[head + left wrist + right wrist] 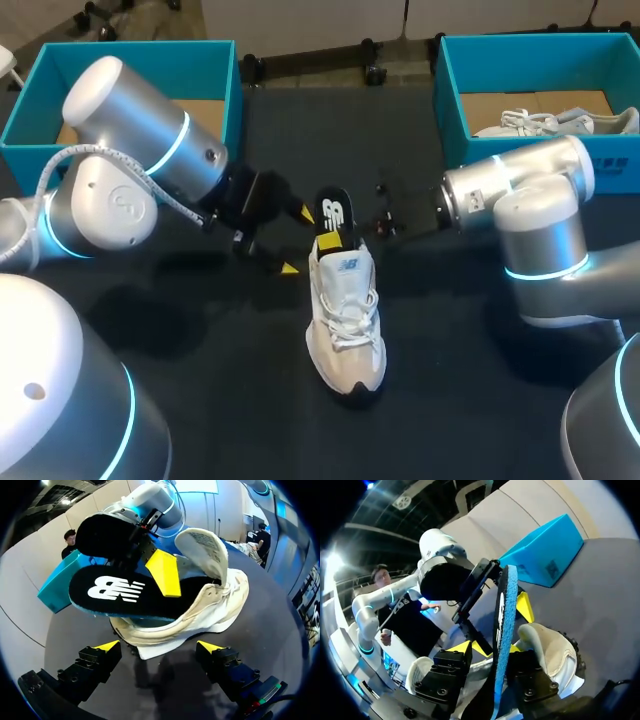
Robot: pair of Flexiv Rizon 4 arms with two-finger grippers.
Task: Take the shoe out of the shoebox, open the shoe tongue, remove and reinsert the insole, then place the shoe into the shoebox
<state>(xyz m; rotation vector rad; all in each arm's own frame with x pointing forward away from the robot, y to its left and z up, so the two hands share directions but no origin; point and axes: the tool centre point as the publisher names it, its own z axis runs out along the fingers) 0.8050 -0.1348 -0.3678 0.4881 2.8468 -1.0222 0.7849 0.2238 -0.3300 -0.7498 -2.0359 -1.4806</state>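
The shoe (345, 320) lies sole-down at mid-counter (230, 400). Its long axis runs near to far, with the toe toward the near edge and the heel toward the far side. The head view alone shows this lie.

The insole (333, 212) stands partly out of the heel opening, rising up and away from the toe.

The left wrist view adds that the insole's forward part sits inside the shoe and that the tongue (202, 550) is lifted upright. It also shows one yellow tip of the right gripper (487, 649) over the insole's black top face.

The right wrist view shows the insole edge-on with its blue underside, between that gripper's part-open fingers.

The left gripper (295, 240) is beside the heel on the robot's left. Its fingers are spread wide and hold nothing; the shoe is ahead of them and apart.

Teal boxes stand at the far left (215, 75) and far right (450, 80) corners.
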